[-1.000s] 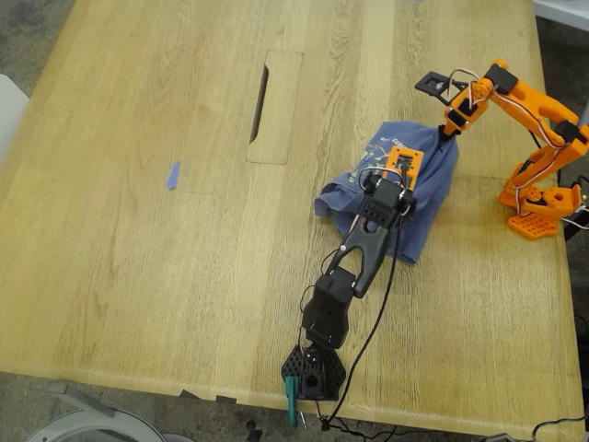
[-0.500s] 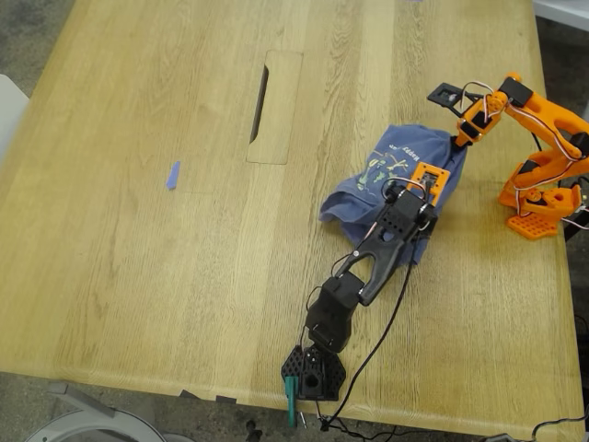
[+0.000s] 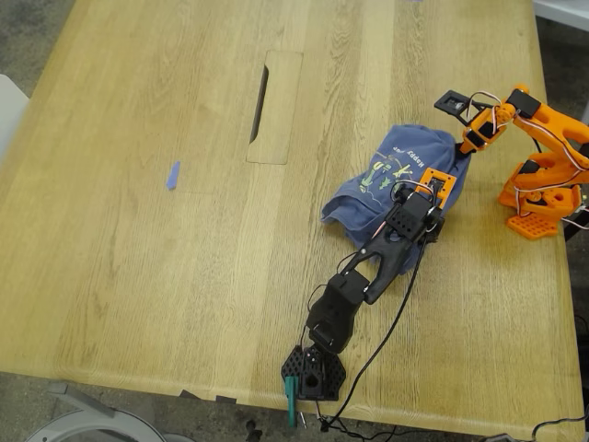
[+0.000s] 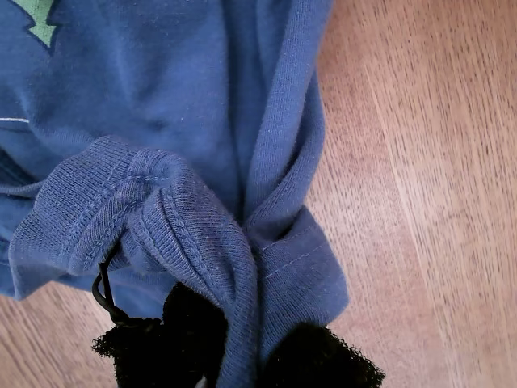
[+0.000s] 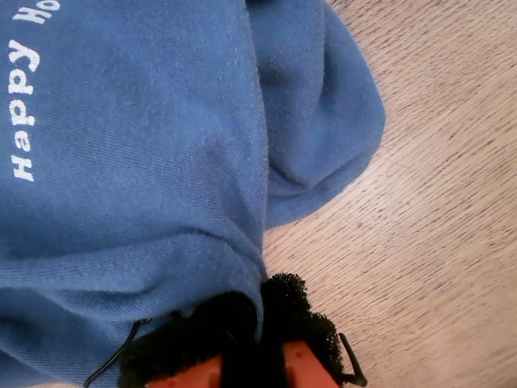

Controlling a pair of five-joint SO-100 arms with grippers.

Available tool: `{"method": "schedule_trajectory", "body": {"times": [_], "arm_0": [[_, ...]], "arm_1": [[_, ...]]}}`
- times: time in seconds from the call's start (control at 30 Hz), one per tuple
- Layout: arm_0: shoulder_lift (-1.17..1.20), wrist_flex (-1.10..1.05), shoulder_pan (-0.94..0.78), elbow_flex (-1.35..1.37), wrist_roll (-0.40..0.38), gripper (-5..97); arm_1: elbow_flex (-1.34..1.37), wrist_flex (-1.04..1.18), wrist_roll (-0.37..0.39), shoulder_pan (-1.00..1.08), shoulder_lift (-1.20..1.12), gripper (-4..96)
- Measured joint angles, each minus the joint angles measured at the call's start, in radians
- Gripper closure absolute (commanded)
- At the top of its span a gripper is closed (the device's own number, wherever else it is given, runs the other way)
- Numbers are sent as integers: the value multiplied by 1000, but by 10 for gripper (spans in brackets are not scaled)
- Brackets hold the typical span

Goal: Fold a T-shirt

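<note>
My first gripper (image 4: 242,356), on the black arm, is seen closed on a bunched fold of the T-shirt (image 4: 161,97), the ribbed hem being pinched between its two black foam pads (image 4: 323,356). My second gripper (image 5: 258,323), on the orange arm, is likewise pinching the cloth (image 5: 121,162), an edge of which is held between its own dark pads (image 5: 299,311). White lettering reading "Happy" is visible on the fabric close to that grip.

In the exterior view, one blue-purple T-shirt (image 3: 359,198) is shown crumpled in a heap on the wooden table (image 3: 138,276), toward the exterior view's right. Its small colourful print is turned upward. Two arms are counted: the black one reaches from the table's near edge, with my first gripper (image 3: 431,216) at the heap's near-right side; the orange one stands at the exterior view's right, with my second gripper (image 3: 457,147) at the heap's far-right edge.

One small blue tape strip (image 3: 172,175) lies well apart at the exterior view's left, and one long slot (image 3: 260,90) is cut into the tabletop
</note>
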Motion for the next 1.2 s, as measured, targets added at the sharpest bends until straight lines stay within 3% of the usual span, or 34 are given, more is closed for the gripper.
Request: {"method": "schedule_trajectory", "body": {"times": [0.37, 0.67, 1.2], "arm_0": [[-5, -60, -55, 129, -21, 919], [6, -235, -60, 359, -23, 919], [74, -264, -60, 431, -21, 918]], "arm_1": [[17, -9, 0, -2, 0, 912], [89, -52, 0, -2, 41, 912], [296, -95, 0, 26, 213, 912]]}}
